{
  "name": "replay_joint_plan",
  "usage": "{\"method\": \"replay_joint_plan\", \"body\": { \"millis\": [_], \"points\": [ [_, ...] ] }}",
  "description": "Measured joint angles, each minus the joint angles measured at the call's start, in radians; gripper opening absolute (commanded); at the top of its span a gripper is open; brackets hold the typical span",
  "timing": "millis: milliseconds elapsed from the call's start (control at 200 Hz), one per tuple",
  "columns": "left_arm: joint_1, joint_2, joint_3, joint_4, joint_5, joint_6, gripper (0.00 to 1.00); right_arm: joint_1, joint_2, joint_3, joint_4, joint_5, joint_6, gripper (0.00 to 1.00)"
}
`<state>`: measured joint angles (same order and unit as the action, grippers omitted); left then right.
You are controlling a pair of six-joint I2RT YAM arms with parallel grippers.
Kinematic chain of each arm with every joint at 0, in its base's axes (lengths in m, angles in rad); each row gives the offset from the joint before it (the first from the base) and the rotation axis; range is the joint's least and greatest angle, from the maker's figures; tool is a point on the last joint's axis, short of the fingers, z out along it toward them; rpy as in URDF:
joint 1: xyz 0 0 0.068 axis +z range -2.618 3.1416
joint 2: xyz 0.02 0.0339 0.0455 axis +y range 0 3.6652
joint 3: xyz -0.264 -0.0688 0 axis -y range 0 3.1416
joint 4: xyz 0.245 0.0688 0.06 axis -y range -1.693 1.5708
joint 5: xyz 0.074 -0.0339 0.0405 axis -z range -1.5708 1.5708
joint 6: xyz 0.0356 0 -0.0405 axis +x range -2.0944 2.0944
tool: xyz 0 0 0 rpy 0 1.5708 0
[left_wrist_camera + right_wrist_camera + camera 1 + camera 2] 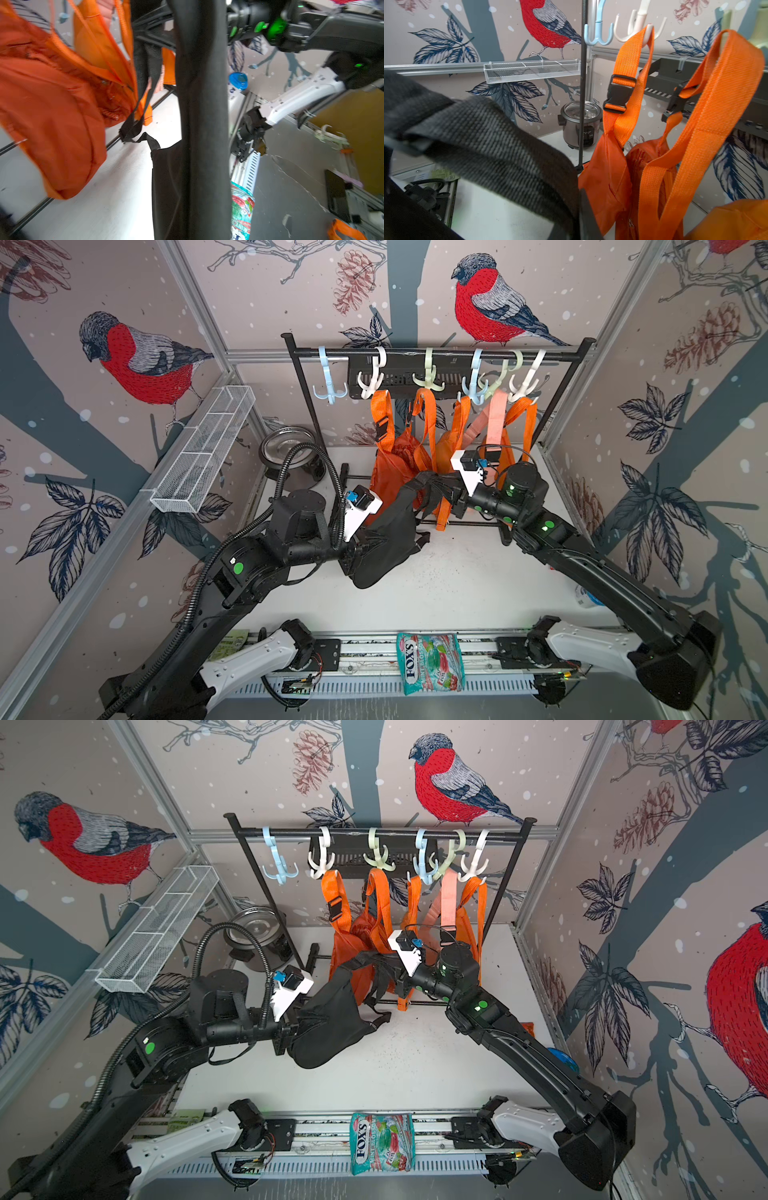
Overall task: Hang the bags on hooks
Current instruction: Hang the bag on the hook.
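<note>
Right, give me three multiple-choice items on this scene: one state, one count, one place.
1. The black bag is: A lying untouched; B held by both grippers; C already hung.
2. Plastic hooks on the rack bar: A four; B six; C eight.
3. The Fox's candy packet lies: A inside the black bag; B hung on a hook; C on the front rail.

Answers:
B: the left gripper is shut on its body and the right gripper on its strap.
B: two blue, two white and two green show in both top views.
C: it lies across the rail.
</note>
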<state>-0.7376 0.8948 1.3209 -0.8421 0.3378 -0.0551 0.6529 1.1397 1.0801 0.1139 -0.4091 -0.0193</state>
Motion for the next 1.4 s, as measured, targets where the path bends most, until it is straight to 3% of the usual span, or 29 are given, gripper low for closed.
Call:
{"method": "replay_joint_plan", "body": {
  "millis": [110,255,585,816,1196,1401],
  "points": [
    [0.052,0.004,-0.002,0.000,-0.134,-0.025,0.00,0.008,0.017,0.048,0.000,0.043,0.016,0.06],
    [0.201,0.013,-0.002,0.000,-0.182,-0.043,0.00,0.039,0.065,0.134,-0.003,0.142,0.016,0.06],
    [0.476,0.060,0.026,0.023,-0.085,-0.043,0.00,0.128,0.243,0.371,-0.031,0.253,-0.035,0.07],
    [0.584,0.105,0.059,0.084,-0.049,-0.079,0.00,0.187,0.451,0.627,-0.084,0.259,-0.089,0.06],
    [0.620,0.185,0.119,0.187,0.021,-0.156,0.00,0.224,0.879,1.195,-0.288,0.278,-0.081,0.04],
    [0.705,0.201,0.143,0.230,0.085,-0.204,0.00,0.216,0.963,1.291,-0.306,0.291,-0.057,0.04]
  ]
}}
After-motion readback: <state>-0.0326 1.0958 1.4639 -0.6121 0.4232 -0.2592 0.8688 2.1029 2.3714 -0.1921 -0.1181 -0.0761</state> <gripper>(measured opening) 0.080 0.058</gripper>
